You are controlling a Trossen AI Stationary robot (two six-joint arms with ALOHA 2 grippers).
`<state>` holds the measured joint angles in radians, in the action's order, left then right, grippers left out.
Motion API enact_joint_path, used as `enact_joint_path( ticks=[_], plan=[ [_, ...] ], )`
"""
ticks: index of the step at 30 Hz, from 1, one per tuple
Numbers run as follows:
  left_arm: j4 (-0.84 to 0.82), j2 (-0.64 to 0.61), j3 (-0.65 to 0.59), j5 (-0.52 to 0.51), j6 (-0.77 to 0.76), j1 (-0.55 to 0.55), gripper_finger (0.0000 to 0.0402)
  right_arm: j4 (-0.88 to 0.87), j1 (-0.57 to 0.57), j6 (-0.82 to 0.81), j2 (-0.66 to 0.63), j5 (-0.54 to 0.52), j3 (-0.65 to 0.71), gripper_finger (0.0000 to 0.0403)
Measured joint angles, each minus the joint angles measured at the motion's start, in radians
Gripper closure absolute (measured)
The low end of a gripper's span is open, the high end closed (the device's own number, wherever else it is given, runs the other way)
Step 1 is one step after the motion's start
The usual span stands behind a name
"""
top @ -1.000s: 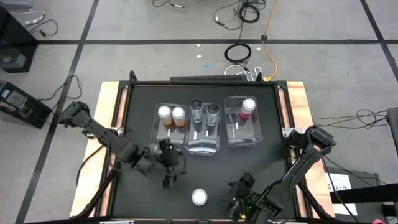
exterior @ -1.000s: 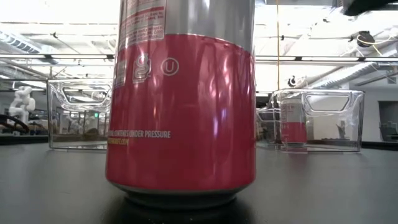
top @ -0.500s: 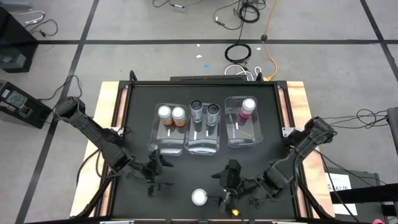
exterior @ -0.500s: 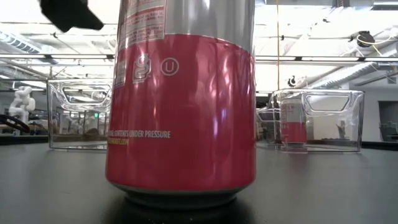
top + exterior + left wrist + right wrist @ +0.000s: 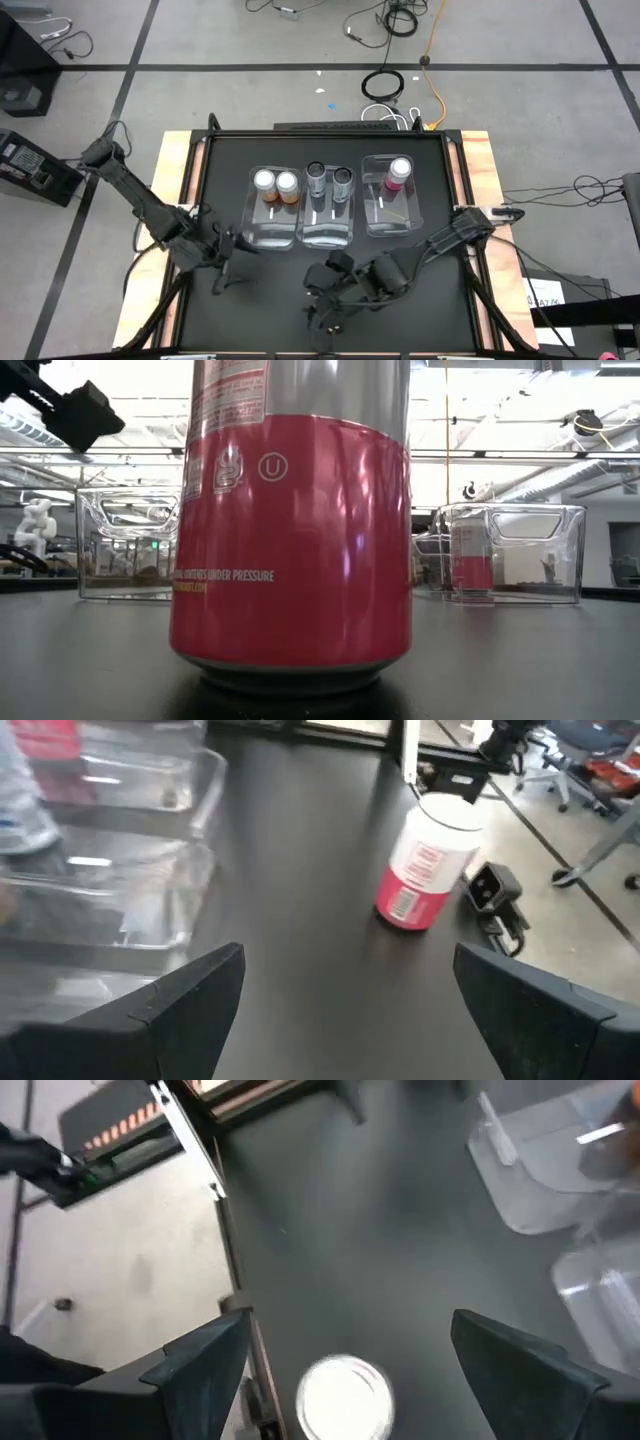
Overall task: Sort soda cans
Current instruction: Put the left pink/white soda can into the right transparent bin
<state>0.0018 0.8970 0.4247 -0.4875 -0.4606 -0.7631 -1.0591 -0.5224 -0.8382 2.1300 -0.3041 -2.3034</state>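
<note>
A pink can (image 5: 290,530) stands upright on its base on the black table near the front edge. It also shows in the left wrist view (image 5: 425,870). My right gripper (image 5: 323,305) is open above it, fingers pointing down, and hides it in the high view. The can's silver top (image 5: 345,1398) shows below, between the fingers. My left gripper (image 5: 222,268) is open and empty, left of the can. Two orange cans (image 5: 275,182), two dark cans (image 5: 330,177) and one pink can (image 5: 399,170) stand in three clear bins.
The three clear bins (image 5: 330,235) stand side by side at the table's middle, far of both grippers. Bare black tabletop (image 5: 420,310) lies on either side of the front can. A small dark camera (image 5: 492,892) sits at the table's front edge beside the can.
My right gripper has gone toward the table's left edge, from the near right corner to above the front pink can, which it now covers in the high view. My left gripper has gone toward the table's left edge, away from the can. The can has stayed in place.
</note>
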Motion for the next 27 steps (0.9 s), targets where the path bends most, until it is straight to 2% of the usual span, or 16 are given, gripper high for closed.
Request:
enact_joint_path(
  ticks=[4,8,14,17,20,27],
  plan=[
    [-0.155,-0.127,-0.008,-0.017,0.035,0.039,0.0033,-0.011,0.012,-0.039,0.057,0.023,-0.053,0.0064],
    [-0.219,-0.226,-0.01,-0.03,0.099,0.101,0.0033,-0.013,0.013,-0.087,0.062,0.024,-0.05,0.0064],
    [-0.183,-0.323,-0.051,0.009,0.189,0.213,0.0033,-0.015,0.016,-0.143,0.058,0.023,-0.052,0.0064],
    [-0.11,-0.366,-0.1,0.032,0.219,0.281,0.0033,-0.016,0.016,-0.145,0.057,0.023,-0.052,0.0064],
    [-0.047,-0.395,-0.142,0.104,0.242,0.361,0.0033,-0.016,0.021,-0.165,0.056,0.023,-0.052,0.0064],
    [-0.042,-0.432,-0.185,0.305,0.287,0.55,0.0033,-0.021,0.034,-0.174,0.056,0.046,-0.053,0.0064]
  ],
)
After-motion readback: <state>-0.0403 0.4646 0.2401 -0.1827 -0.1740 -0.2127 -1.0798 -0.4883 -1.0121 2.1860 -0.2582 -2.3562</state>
